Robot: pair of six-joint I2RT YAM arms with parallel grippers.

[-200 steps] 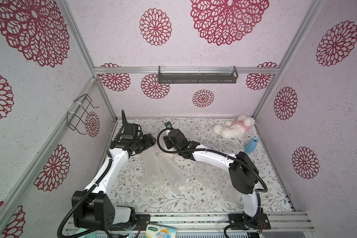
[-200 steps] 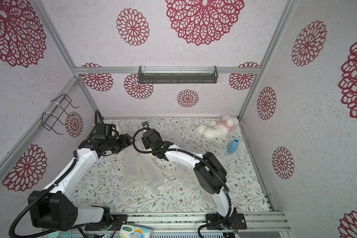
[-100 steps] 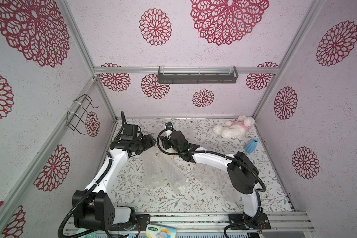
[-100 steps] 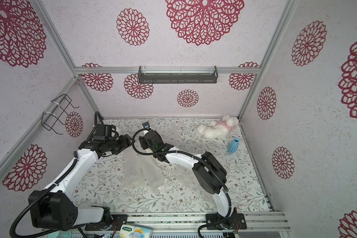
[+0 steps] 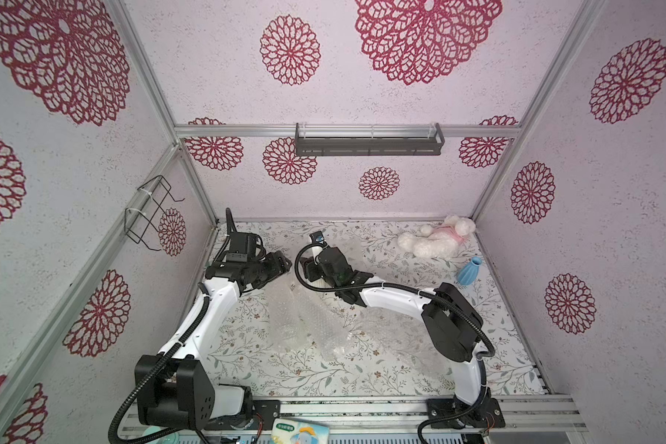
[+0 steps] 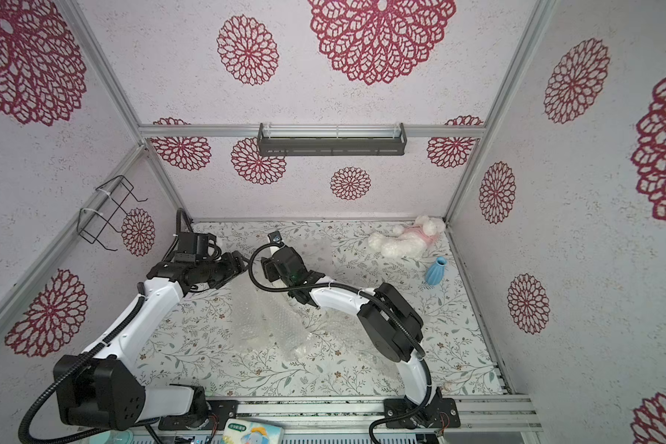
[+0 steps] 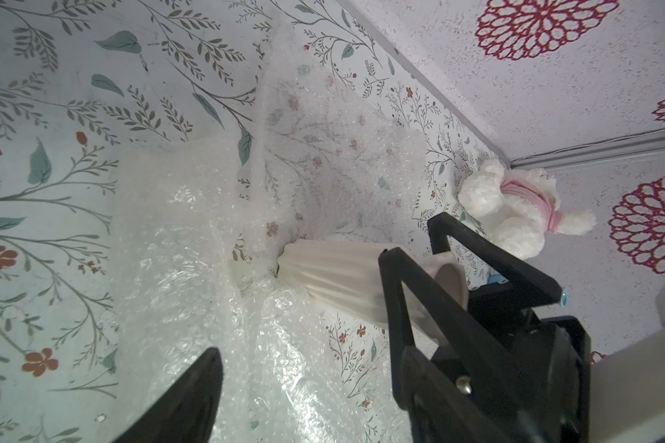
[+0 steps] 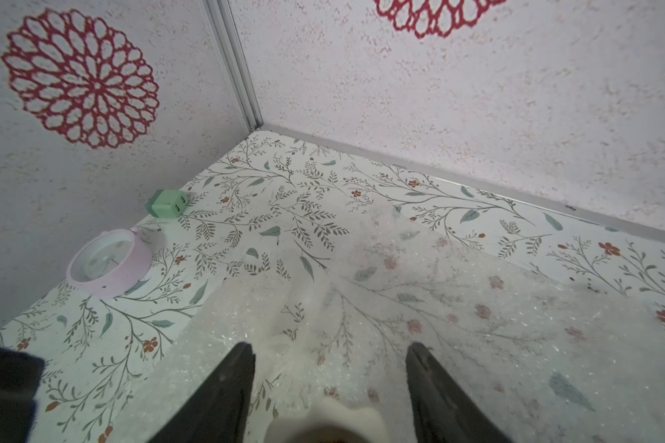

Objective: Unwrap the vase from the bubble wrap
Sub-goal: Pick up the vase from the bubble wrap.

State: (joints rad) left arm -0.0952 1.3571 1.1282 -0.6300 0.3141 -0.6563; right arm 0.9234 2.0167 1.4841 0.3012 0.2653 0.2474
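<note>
A cream ribbed vase stands bare on a spread sheet of bubble wrap, at the back left of the table. My right gripper comes down over the vase's neck. It is open, with a gap between each finger and the rim. In a top view my right gripper hides most of the vase. My left gripper hangs open just left of it, above crumpled wrap, holding nothing. Both of its fingers show in the left wrist view.
A white plush toy and a small blue vase sit at the back right. A pink alarm clock and a green cube lie by the back left corner. Walls close in on three sides.
My right gripper's jaws have spread wider around the vase's neck. The left arm has stayed where it was.
</note>
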